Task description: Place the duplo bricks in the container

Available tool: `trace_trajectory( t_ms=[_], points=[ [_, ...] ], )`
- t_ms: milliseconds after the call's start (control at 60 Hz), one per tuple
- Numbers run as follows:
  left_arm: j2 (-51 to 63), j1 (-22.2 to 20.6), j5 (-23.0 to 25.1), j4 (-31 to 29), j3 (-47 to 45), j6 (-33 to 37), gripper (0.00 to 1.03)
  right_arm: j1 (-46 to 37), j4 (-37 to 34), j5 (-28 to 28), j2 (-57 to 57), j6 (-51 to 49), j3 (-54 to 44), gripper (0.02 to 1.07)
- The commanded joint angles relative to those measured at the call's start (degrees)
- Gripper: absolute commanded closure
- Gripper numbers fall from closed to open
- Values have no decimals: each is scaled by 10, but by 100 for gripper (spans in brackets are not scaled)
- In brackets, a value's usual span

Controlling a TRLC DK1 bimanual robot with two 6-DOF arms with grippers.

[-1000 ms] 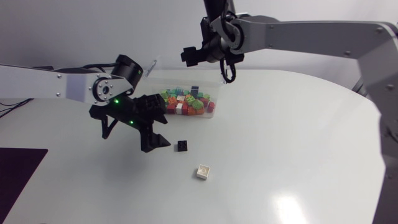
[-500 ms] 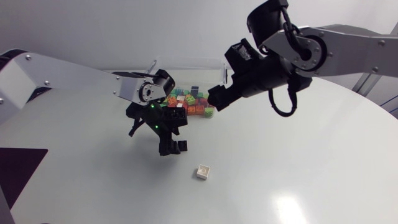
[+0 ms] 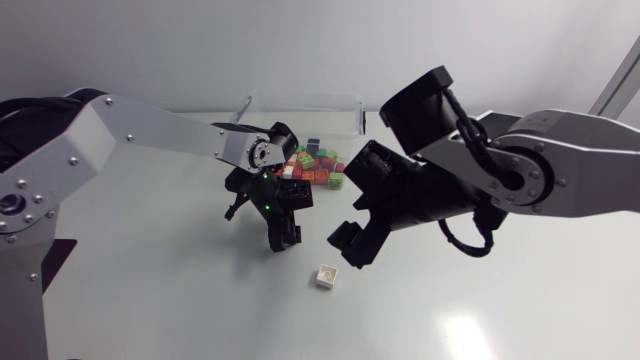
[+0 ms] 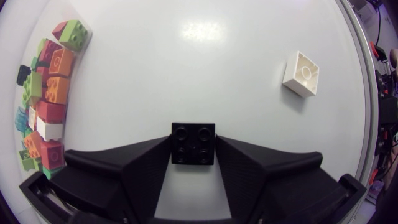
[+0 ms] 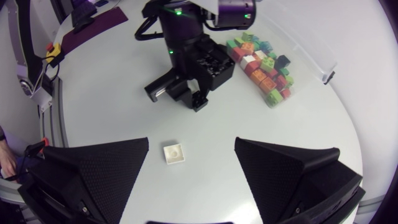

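A black duplo brick (image 4: 193,143) lies on the white table with my left gripper (image 4: 193,155) shut on it, one finger against each side. From above, the left gripper (image 3: 283,232) stands just in front of the clear container (image 3: 300,100), which holds several coloured bricks (image 3: 315,165). A white brick (image 3: 326,276) lies upside down on the table, a little ahead of the left gripper (image 5: 198,99) and to one side. My right gripper (image 3: 350,245) hangs open above and close beside the white brick (image 5: 174,152), its fingers wide apart with nothing between them.
The container's coloured bricks (image 4: 46,87) lie close beside my left gripper. Its clear wall (image 5: 326,74) stands behind the pile (image 5: 264,68). My two arms are close together near the table's middle, the right arm's bulky links over the table's right half.
My left gripper moved right onto the black brick and closed on it. My right arm swung from above the container down and forward to beside the white brick.
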Motion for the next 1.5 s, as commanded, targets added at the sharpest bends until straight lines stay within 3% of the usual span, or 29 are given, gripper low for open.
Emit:
trace_trajectory(
  t_ms=[0,517,967,1233,1400,1483],
  points=[
    [15,-5,-4,-11,13,-6,82,7,-14,-11,22,-26,-16,7],
    [-108,38,4,-60,-36,-5,84,-9,-19,-15,173,-95,21,8],
    [-237,90,40,-77,-39,-31,84,34,-108,-12,271,-115,103,16],
    [-273,113,65,-87,-11,-44,84,40,-126,19,324,-119,149,17],
    [-280,119,81,-86,5,-58,84,38,-138,21,350,-123,174,36],
    [-279,131,98,-81,19,-70,84,35,-142,20,362,-124,184,51]
  ],
)
